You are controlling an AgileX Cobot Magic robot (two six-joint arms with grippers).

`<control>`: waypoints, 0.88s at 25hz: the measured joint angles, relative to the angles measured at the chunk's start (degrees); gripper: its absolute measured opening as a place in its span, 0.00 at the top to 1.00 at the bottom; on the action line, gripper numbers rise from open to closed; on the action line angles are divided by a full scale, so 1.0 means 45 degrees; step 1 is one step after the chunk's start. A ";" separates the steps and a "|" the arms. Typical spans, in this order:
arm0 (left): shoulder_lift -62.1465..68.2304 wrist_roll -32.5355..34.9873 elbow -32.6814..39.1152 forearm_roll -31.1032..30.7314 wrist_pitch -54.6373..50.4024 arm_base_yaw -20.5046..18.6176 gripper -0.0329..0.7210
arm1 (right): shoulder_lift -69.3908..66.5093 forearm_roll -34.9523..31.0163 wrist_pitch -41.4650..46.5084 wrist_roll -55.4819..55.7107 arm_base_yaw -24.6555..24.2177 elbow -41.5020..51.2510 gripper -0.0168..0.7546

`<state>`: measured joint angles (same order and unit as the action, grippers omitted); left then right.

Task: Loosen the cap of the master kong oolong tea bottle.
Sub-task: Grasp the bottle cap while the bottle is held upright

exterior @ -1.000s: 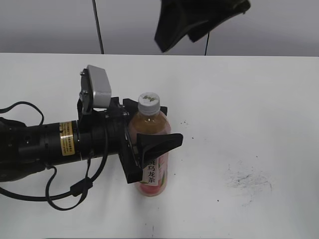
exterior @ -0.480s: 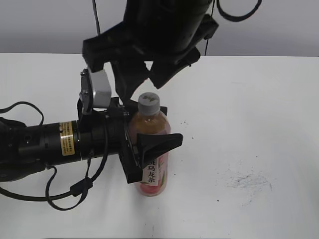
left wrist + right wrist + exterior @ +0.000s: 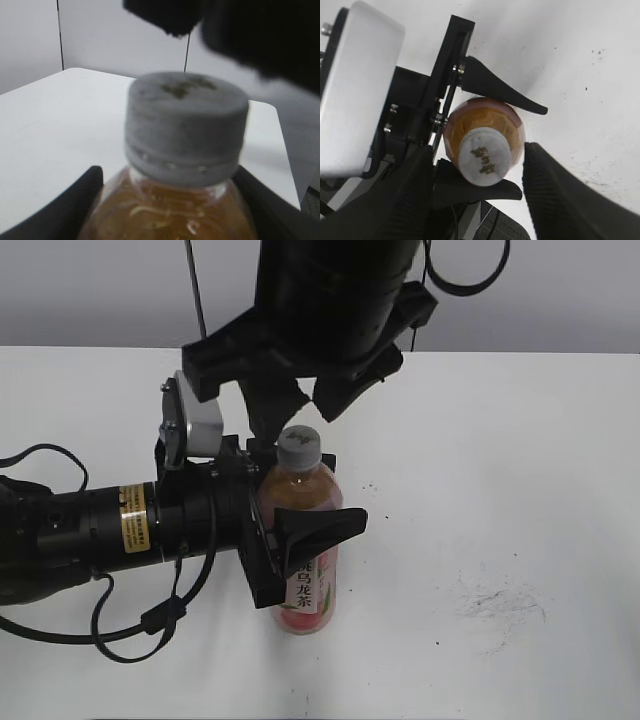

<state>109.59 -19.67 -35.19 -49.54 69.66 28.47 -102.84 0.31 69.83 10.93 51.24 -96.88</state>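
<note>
My left arm [image 3: 110,530] is a thick black cylinder with a small gold label [image 3: 133,523] around it, printed in dark text I cannot read. On its wrist sits a silver-grey camera housing [image 3: 192,426] on a black bracket, with small screws visible at the side. Thin black cables [image 3: 130,625] run in loops under and behind this arm. The left gripper [image 3: 300,510] has black, curved fingers [image 3: 320,530] that get narrow to a point, mounted on a flat black bar with metal screws [image 3: 456,69]. My right arm [image 3: 330,310] is also black and bulky, with angular black parts and a black cable [image 3: 470,275] beside it. Its fingers [image 3: 560,195] are broad, black and finely textured.
</note>
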 joint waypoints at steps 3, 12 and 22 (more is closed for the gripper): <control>0.0000 0.0000 0.0000 0.0000 0.0000 0.0000 0.36 | -0.0063 0.0062 0.0000 0.0000 -0.0084 0.0000 0.42; 0.0000 0.0000 0.0000 -0.0034 0.0000 0.0000 0.36 | -0.0078 -0.0155 0.0000 0.0025 -0.0313 0.0000 0.42; 0.0000 0.0000 -0.0005 -0.0108 0.0000 0.0000 0.36 | -0.0078 -0.0325 0.0010 0.0037 -0.0317 0.0536 0.45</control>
<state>109.59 -19.67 -35.21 -50.03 69.66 28.47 -103.19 -1.15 69.88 11.09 49.82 -94.46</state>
